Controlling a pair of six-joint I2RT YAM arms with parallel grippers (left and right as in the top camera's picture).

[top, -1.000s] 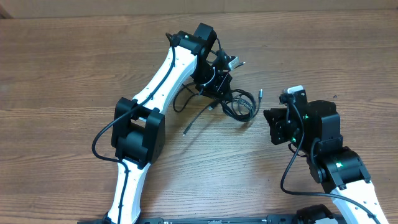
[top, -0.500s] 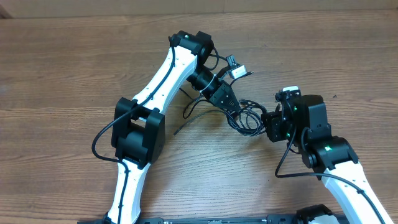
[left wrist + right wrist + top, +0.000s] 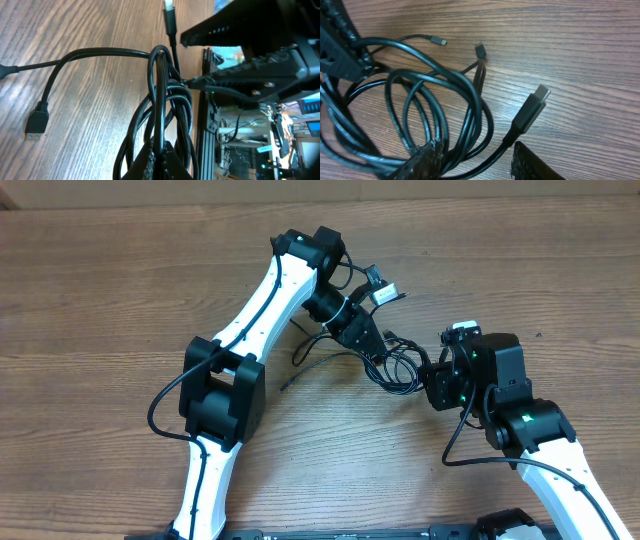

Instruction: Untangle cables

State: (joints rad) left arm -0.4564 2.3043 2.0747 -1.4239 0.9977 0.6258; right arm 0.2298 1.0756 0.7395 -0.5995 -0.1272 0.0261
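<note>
– Cables (image 3: 398, 366), thin black cords with silver plugs, bunched mid wooden surface (image 3: 100, 280); left pincer (image 3: 373, 350) clamps them at 10 o'clock.
– Right pincer (image 3: 430, 380) gapes at 3 o'clock. They look light, floppy, snaggy: take one strand near its plug.

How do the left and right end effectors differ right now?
The left end effector is shut on the cables; the right end effector is open around some loops. The left reaches the bundle from the left, the right from the right. Both are at the same tangle.
</note>
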